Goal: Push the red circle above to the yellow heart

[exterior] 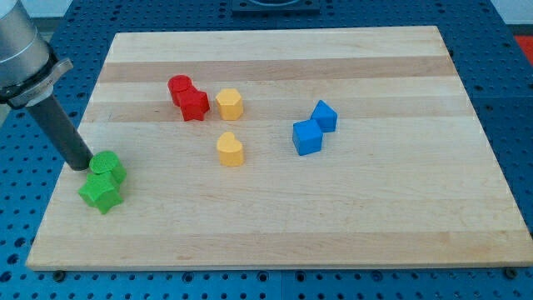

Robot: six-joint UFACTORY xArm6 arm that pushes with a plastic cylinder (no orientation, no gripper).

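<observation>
distance is the big thing here: the red circle (178, 87) is found well up and to the view's right of my tip (81, 166), which is parked at the board's (275, 233) left edge, touching or just beside the upper green block (109, 167), with a second green block (102, 192) just below it. no jaws are fitted to the rod, so nothing is held or clamped. the red circle is sat at the view's upper left, pressed against another red block (194, 105). the yellow heart (230, 149) is lower and to the right, a yellow hexagon-ish block (229, 104) above it. a push toward the view's right is probably needed, with the other red block and the hexagon likely in the way.
</observation>
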